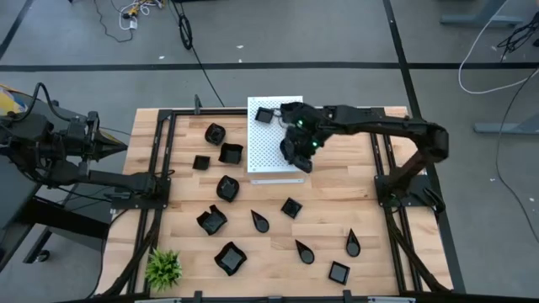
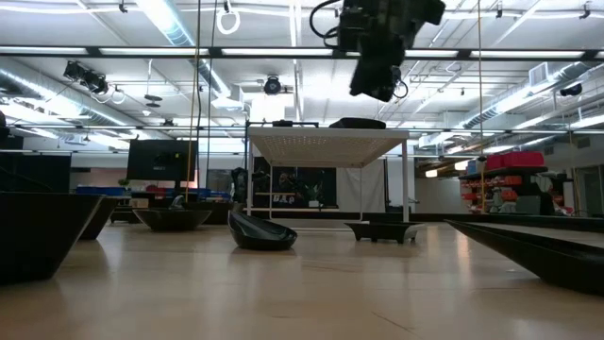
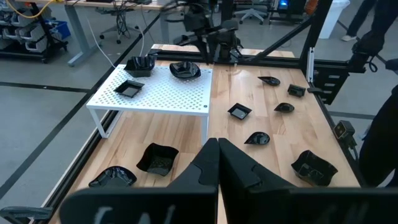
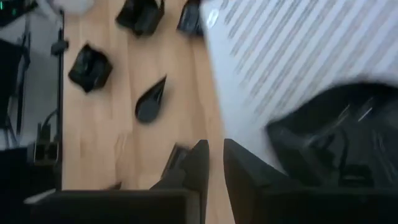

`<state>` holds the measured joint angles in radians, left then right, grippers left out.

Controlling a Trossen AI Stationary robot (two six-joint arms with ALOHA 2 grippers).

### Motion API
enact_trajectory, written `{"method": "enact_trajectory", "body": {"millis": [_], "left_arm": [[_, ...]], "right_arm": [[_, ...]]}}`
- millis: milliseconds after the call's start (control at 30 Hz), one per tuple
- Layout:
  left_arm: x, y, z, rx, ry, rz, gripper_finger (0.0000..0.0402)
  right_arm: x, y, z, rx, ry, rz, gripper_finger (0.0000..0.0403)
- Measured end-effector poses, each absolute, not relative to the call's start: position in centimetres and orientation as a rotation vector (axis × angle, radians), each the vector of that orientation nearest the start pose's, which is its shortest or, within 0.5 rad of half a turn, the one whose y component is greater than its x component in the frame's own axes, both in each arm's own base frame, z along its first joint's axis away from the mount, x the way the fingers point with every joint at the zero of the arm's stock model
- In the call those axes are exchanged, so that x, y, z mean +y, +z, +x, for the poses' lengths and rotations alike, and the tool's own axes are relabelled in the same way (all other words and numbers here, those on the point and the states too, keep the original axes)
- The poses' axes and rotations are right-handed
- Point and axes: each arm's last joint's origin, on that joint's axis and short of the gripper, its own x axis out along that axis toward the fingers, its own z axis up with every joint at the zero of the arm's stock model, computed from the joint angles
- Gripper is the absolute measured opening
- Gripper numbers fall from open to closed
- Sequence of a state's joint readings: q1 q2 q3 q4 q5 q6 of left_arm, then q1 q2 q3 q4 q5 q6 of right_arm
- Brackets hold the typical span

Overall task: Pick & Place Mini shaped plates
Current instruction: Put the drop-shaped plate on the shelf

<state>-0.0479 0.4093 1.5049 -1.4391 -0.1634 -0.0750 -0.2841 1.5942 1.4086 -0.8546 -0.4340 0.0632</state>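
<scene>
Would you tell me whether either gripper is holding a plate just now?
Neither: the right gripper shows nothing between its fingers above the white perforated board; the left gripper is shut, empty.

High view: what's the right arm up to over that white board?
The right end effector hangs above the white board, fingers slightly apart with nothing between them. A few plates already sit on the board's far end; most of the others lie scattered on the table. The left end effector is shut and parked off the table's left edge.
</scene>
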Motion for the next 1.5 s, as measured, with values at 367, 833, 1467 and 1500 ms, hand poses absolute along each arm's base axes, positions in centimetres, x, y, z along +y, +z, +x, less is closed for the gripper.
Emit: {"method": "enact_trajectory", "body": {"millis": [367,833,1467,1500], "left_arm": [[0.8,42.1,-7.3,0.337,0.127,-0.038,0.0003],[0.8,42.1,-7.3,0.337,0.127,-0.038,0.0003],[0.8,42.1,-7.3,0.337,0.127,-0.038,0.0003],[0.8,42.1,-7.2,0.337,0.127,-0.038,0.0003]], "right_arm": [[-4.8,29.0,27.3,1.016,0.163,0.404,0.0052],[-2.2,29.7,22.0,1.05,0.442,0.011,0.0052],[3.2,29.4,20.5,1.071,0.747,-0.365,0.0052],[3.4,29.1,20.4,1.086,0.753,-0.358,0.0052]]}}
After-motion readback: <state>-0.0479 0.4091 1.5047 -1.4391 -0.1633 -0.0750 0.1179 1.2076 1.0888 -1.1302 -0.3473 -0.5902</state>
